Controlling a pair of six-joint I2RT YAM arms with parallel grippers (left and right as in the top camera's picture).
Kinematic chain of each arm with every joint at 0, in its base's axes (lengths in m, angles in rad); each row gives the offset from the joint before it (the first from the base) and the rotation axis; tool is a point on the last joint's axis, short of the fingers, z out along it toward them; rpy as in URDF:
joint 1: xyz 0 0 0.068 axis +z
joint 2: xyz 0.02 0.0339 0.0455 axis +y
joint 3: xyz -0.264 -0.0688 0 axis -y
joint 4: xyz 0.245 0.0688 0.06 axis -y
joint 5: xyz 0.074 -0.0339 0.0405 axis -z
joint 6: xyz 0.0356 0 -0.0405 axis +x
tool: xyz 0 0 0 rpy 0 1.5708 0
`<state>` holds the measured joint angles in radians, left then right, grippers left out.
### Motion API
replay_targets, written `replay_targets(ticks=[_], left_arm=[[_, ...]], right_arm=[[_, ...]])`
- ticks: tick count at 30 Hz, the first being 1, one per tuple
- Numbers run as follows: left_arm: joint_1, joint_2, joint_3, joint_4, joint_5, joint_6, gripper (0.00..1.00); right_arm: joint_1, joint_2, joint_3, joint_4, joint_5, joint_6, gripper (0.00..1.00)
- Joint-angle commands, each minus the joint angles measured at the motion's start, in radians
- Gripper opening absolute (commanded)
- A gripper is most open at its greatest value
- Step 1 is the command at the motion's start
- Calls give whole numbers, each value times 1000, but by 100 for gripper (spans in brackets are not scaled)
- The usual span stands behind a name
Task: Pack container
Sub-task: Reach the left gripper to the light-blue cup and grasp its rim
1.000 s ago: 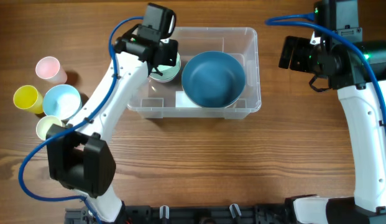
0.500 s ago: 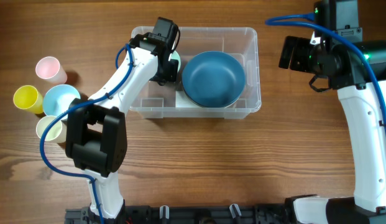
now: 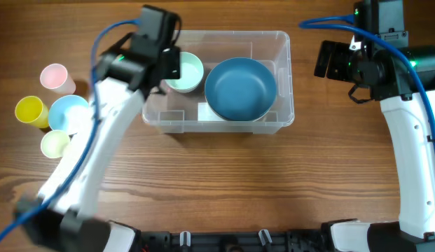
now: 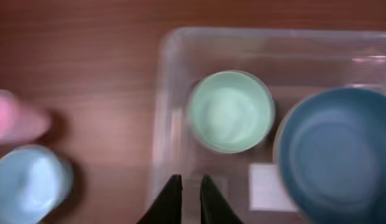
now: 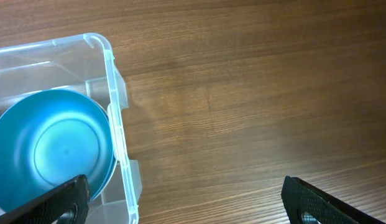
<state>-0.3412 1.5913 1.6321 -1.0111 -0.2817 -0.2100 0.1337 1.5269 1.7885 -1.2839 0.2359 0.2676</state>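
Observation:
The clear container (image 3: 290,78) stands at the table's middle back. Inside it sit a large blue bowl (image 3: 239,87) and, to its left, a small mint bowl (image 3: 185,71). My left gripper (image 3: 168,65) hovers over the container's left rim, apart from the mint bowl. Its fingers are open only by a narrow slit, with nothing between them. The left wrist view looks down on the mint bowl (image 4: 230,112), the blue bowl (image 4: 335,155) and the container rim (image 4: 174,37), with the left gripper (image 4: 191,198) at the bottom. My right gripper (image 5: 183,186) stands wide open and empty, right of the container (image 5: 115,124).
Left of the container stand a pink cup (image 3: 54,75), a yellow cup (image 3: 29,110), a light blue bowl (image 3: 68,112) and a pale green cup (image 3: 54,143). The right arm (image 3: 413,140) runs along the right side.
The left arm swung out of the container toward its left rim, uncovering the mint bowl. Its jaws have parted slightly. The right arm has not moved.

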Motion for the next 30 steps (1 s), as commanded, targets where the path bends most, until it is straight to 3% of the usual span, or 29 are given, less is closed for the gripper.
replay_targets(ticks=[1, 5, 9, 16, 22, 30], left_arm=[[98, -84, 3, -132, -120, -107, 17], [266, -83, 2, -244, -110, -151, 36], [426, -55, -5, -265, -35, -150, 68], [617, -31, -169, -90, 88, -135, 66], [620, -25, -401, 187, 108, -105, 66], [620, 89, -528, 384, 107, -112, 69]], right_arm=[[0, -6, 5, 0, -8, -3, 100], [0, -6, 5, 0, -8, -3, 100], [0, -6, 5, 0, -8, -3, 100], [0, -6, 5, 0, -8, -3, 100], [0, -6, 5, 0, -8, -3, 100], [0, -6, 5, 0, -8, -3, 100]])
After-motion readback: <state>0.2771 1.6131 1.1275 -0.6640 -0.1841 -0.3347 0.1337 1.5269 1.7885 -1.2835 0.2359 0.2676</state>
